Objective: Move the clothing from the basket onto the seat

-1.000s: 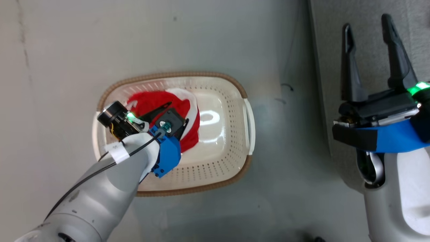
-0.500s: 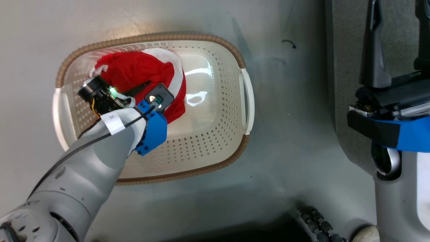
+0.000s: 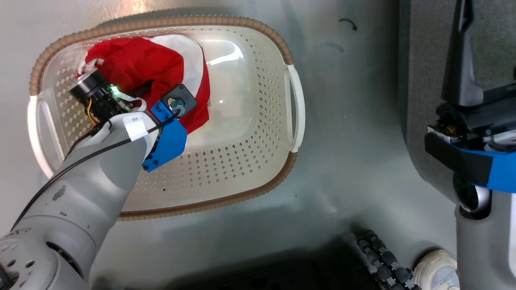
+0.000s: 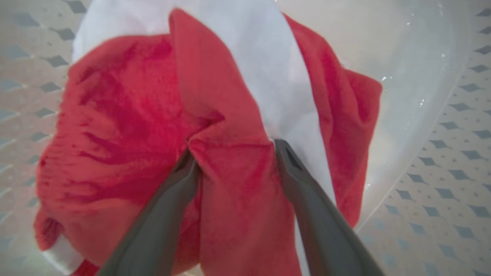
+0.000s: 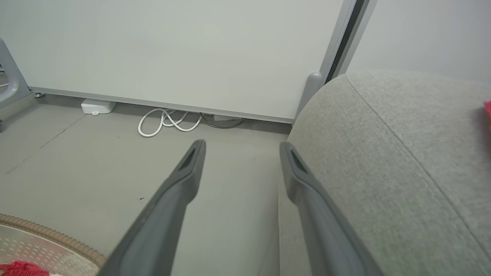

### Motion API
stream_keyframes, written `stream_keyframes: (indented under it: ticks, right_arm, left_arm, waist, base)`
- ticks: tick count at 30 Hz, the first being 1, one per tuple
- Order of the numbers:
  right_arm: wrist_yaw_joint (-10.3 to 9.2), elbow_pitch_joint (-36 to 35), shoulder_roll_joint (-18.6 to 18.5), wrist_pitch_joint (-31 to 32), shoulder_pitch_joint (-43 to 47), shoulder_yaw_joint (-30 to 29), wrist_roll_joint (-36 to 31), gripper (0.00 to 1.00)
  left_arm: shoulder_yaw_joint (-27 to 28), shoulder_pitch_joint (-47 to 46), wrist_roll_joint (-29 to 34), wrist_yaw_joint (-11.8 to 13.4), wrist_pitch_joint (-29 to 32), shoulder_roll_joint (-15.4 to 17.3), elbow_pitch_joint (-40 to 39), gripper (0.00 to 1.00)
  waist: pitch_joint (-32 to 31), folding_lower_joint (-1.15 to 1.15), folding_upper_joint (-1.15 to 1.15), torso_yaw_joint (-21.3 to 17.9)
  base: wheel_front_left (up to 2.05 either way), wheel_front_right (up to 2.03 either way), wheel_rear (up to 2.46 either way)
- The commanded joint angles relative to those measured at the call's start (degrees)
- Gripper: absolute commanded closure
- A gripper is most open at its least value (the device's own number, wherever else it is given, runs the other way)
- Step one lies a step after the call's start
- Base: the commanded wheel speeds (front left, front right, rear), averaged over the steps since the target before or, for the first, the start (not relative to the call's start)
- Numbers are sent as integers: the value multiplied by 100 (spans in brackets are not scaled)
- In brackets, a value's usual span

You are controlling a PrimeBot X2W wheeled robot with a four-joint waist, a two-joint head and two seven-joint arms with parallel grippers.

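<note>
The cream basket (image 3: 292, 108) with a brown rim stands on the floor. Red clothing (image 3: 137, 64) with a white panel lies bunched at its far left end. My left gripper (image 4: 234, 149) reaches down into the basket, open, its fingers (image 4: 180, 180) pressed into the cloth with a raised red fold between them. My right gripper (image 5: 239, 147) hangs open and holds nothing, at the edge of the grey seat (image 5: 383, 153); one of its fingers (image 3: 461, 60) shows over the seat (image 3: 423, 80). A bit of red cloth (image 5: 487, 111) lies on the seat's far right.
The basket's right half is bare plastic (image 3: 242, 121). Grey floor (image 3: 346, 141) separates basket and seat. A white cable (image 5: 168, 122) and a small white box (image 5: 98, 106) lie by the wall. My base's wheels (image 3: 383, 257) show at the bottom.
The head camera has come lower and shifted, so the basket looks bigger and further left. My left gripper has sunk into the red clothing. The right gripper stays open.
</note>
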Motion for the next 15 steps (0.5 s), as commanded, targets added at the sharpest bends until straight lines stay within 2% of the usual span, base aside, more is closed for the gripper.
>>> stream_keyframes:
  ticks: [1, 8, 9, 10, 11, 15]
  right_arm:
    - [3, -56, 3, -5, 21, -30, -37, 0]
    - [3, -142, 3, -5, 28, -7, -92, 0]
    - [3, -148, 3, -4, 22, -2, -100, 0]
    - [3, -157, 3, -5, 18, -2, -109, 0]
    - [3, -165, 3, -4, 14, -6, -121, 0]
    - [3, -144, 3, -5, -9, -32, -146, 0]
  left_arm:
    - [-7, -72, 33, 27, 72, 28, 26, 0]
    - [-12, -87, 52, 27, 319, -117, 39, 0]
    - [-12, -95, 42, 32, 352, -143, 39, 46]
    - [-14, -102, 44, 43, 382, -175, 38, 66]
    - [-15, -107, 47, 48, 407, -206, 38, 100]
    - [-19, -158, 79, 61, 386, -337, 38, 100]
  waist:
    - [62, 0, 0, 10]
    - [163, 0, 0, 8]
    - [171, 0, 0, 8]
    - [175, 0, 0, 10]
    - [176, 0, 0, 15]
    - [126, 0, 0, 46]
  base:
    - [0, 0, 0]
    - [0, 0, 0]
    - [0, 0, 0]
    - [0, 0, 0]
    - [0, 0, 0]
    - [0, 0, 0]
